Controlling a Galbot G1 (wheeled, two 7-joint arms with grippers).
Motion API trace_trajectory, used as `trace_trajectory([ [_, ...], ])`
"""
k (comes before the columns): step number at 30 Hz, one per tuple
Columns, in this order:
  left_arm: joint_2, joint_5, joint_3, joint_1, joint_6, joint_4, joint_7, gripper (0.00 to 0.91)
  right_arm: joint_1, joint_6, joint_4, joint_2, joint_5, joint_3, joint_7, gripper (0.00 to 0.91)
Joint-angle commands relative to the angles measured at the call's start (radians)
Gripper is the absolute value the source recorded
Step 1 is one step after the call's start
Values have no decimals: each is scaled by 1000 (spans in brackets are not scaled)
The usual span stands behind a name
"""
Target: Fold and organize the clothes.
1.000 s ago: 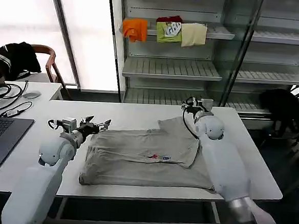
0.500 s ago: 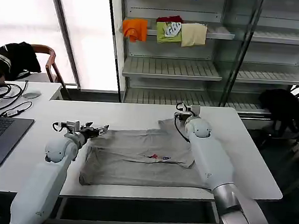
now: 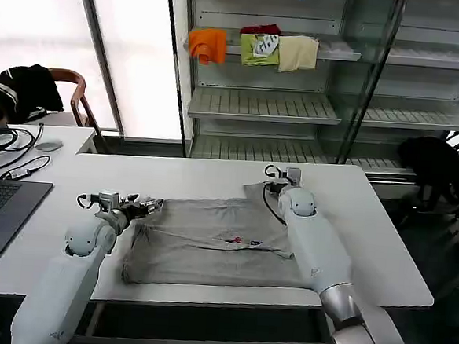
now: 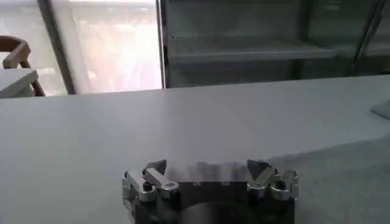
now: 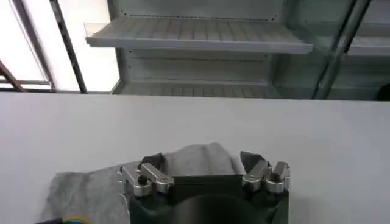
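Lying partly folded across the middle of the head view, the grey T-shirt (image 3: 217, 242) sits flat on the white bench (image 3: 382, 246), soft, light and limp, so it will likely sag and crease wherever it hangs unsupported. Left hand (image 3: 150, 205) hovers at its left edge, right hand (image 3: 279, 172) at its upper right corner; both are released and empty. Hems and corners look the best places to pinch.
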Motion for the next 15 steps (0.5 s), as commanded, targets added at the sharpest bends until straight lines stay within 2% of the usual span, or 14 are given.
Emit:
trace_trajectory([
  [1,-2,3,1,14,0,6,1,907,-7,-7,-1,6,-4,4,1,907],
  [3,-1,6,1,16,0,7,1,907,-11,-7,2,6,-3,6,2,907],
  [4,-1,8,1,17,0,10,2,836,-15,-7,4,7,-4,6,2,907],
  [5,-1,7,0,18,0,12,3,715,-18,-7,8,7,-4,6,3,907],
  [6,0,7,-1,18,0,15,4,373,-22,-7,11,7,-5,6,3,816],
  [7,1,7,0,19,0,18,4,181,-26,-7,14,7,-7,6,3,685],
  [8,2,7,-1,21,0,19,4,20,-29,-7,17,7,-7,5,3,302],
  [9,3,8,-1,22,0,18,3,20,-31,-7,19,7,-7,4,4,101],
  [10,5,7,0,25,0,17,4,20,-33,-8,20,7,-6,5,5,0],
  [15,5,7,4,44,0,-7,3,20,-45,-15,42,6,-1,4,11,0],
])
